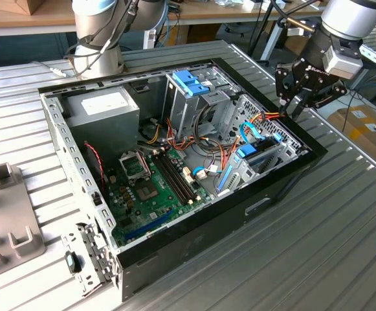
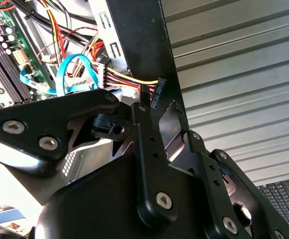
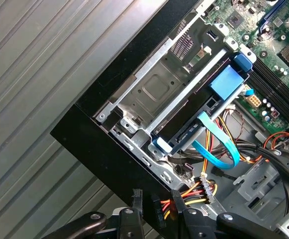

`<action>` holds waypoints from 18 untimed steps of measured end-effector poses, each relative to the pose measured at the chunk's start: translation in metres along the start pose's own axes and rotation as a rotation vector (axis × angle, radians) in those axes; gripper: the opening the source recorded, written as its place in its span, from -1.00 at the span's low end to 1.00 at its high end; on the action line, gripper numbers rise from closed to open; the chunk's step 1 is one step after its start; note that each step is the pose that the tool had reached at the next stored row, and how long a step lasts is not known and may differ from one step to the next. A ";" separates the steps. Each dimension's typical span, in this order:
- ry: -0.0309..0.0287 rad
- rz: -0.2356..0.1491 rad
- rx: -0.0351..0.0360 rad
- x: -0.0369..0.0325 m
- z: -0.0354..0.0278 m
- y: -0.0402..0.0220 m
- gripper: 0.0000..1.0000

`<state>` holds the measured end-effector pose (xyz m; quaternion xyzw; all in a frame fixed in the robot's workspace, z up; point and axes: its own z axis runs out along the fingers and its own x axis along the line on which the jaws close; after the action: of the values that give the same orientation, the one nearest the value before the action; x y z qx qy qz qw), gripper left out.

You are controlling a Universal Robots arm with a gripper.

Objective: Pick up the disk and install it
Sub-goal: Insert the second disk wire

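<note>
The disk (image 3: 189,124) lies flat in the drive bay at the case corner, dark-edged, with a blue rail end and a blue tab on top. In the exterior view the disk (image 1: 257,157) sits low at the case's right end. My gripper (image 1: 291,107) hovers just outside the case rim beside that bay. Its fingers (image 3: 136,201) stand a little apart, open, in both wrist views. A black power connector (image 3: 157,211) on red, yellow and black wires sits between the fingertips over the rim. From the other side the gripper (image 2: 158,102) points at the same connector (image 2: 156,92).
The open black computer case (image 1: 239,214) lies on a ribbed metal table (image 1: 343,233). Inside are a motherboard (image 1: 149,188), a grey power supply (image 1: 103,110), a metal cage with a blue top (image 1: 191,81) and a looped blue data cable (image 3: 219,149). A grey fixture (image 1: 6,220) sits on the exterior view's left.
</note>
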<state>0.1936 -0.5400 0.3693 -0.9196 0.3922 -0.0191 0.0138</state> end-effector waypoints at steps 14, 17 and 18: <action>-0.0040 -0.102 0.0024 -0.0013 0.0021 -0.0056 -0.29; -0.0040 -0.104 0.0023 -0.0007 0.0022 -0.0077 -0.29; -0.0039 -0.105 0.0023 -0.0004 0.0022 -0.0084 -0.29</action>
<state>0.1995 -0.5338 0.3674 -0.9389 0.3435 -0.0185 0.0146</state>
